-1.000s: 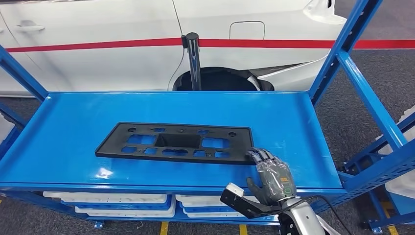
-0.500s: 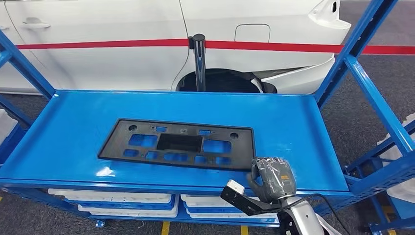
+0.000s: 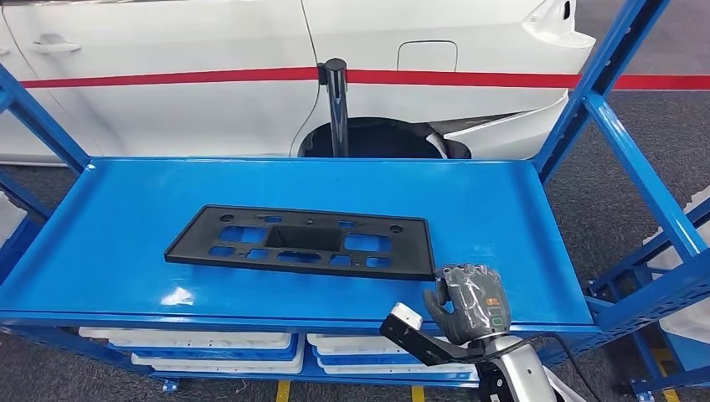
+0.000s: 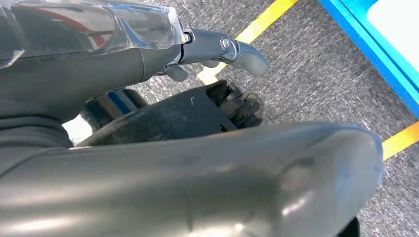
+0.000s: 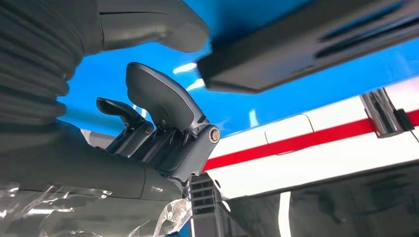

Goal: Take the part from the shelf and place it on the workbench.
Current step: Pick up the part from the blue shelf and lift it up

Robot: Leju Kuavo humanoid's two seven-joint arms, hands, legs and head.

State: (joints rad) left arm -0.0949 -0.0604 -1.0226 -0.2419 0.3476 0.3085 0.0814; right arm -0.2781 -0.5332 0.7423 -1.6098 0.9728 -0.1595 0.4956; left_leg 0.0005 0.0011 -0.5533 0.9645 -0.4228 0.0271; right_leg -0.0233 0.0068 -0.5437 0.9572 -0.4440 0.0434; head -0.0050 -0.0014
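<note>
Blue shelf (image 3: 502, 209): black part (image 3: 306, 242) just beside right hand (image 3: 470, 301).

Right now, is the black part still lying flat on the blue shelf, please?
Yes, flat. The black part lies on the blue shelf; the right hand is curled beside its near corner, not gripping it.
</note>
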